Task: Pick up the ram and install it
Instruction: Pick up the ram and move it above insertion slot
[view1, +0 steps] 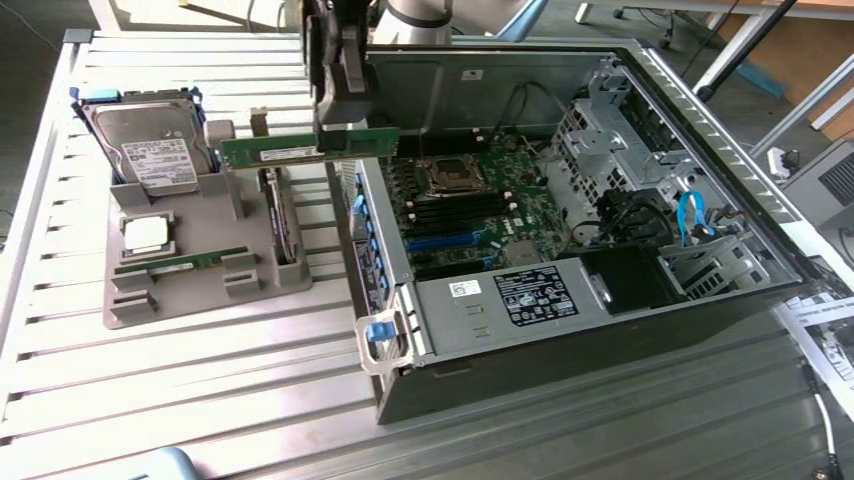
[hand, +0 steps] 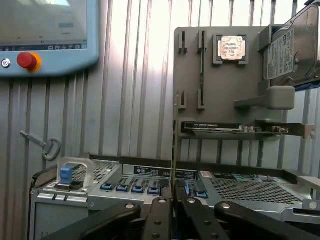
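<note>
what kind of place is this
Probably a robotics lab bench for PC assembly: an open computer case on a slatted metal table, a grey parts tray with a hard drive, and a robot teach pendant with a red stop button.

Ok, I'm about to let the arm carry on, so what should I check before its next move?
1. Ram clamped in gripper: ok.
2. Ram clear of tray: ok.
3. Ram roughly level: ok.
4. Ram above slots: not ok, it hangs over the case wall.
5. Slots ready to take it: cannot tell.
</note>
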